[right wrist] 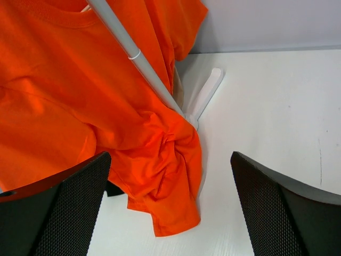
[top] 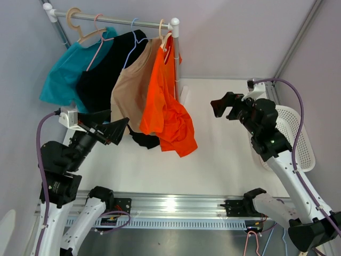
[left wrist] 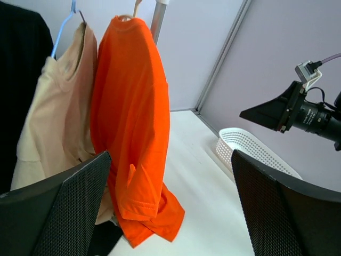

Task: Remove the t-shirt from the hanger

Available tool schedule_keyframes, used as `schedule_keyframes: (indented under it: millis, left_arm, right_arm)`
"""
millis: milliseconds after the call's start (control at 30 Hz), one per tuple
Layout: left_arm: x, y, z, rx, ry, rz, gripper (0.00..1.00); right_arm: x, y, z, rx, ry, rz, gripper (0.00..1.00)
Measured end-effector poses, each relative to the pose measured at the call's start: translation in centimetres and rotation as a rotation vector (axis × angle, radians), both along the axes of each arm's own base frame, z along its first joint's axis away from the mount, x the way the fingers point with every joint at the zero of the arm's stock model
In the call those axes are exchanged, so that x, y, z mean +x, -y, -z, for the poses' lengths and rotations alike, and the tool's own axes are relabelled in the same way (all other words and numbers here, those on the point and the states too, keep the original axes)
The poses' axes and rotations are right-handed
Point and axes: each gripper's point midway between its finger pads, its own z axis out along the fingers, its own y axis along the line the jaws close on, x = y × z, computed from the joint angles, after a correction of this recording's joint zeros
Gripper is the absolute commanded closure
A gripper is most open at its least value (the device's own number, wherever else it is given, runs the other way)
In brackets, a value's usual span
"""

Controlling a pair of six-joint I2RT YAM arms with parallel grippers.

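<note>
hanging orange t-shirt [top: 166, 109] sits between released left claw [top: 116, 132] and released right claw [top: 220, 108].

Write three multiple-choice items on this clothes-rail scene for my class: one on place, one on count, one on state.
1. Where on the rail does the orange t-shirt hang?
A) left end B) middle C) right end
2. How many garments hang there?
A) two B) four C) six
3. How are the left gripper and right gripper set?
A) both open B) both shut C) one open, one shut

Answers: 1 C, it is the last garment on the right in the top view; 2 B, teal shirt, black shirt, beige shirt and the orange one; 3 A, each wrist view shows its fingers spread, gripping nothing.
</note>
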Motion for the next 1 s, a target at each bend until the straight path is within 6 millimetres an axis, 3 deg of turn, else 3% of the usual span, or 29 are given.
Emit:
schedule_keyframes:
  millis: [233,400,700,900,1000]
  left_arm:
    - [-0.9,-1.3,-0.9,0.018,0.065,-0.06,0.0]
    - [0.4,-2.0,-0.7,0.04,0.019,-0.118,0.01]
    - [8.9,-2.0,-3.3,0.133,-0.135,-0.23,0.01]
    - [15.3,-2.3,-5.6,0.206,-0.115,-0.321,0.0]
    - [18.1,-2.3,-5.7,0.248,-0.078,-0.354,0.02]
  right_arm:
    - [0.2,-0.2,0.2,0.025,-0.011,-0.027,0.01]
    - [-0.2,-1.0,0.6,0.032,-0.016,-0.075,0.0]
    - [-1.6,-1.1,0.3,0.049,0.025,-0.112,0.01]
    - [-3.0,-0.9,-1.6,0.068,0.087,-0.129,0.0]
    - [-3.5,-0.9,-2.0,0.073,0.1,-0.139,0.01]
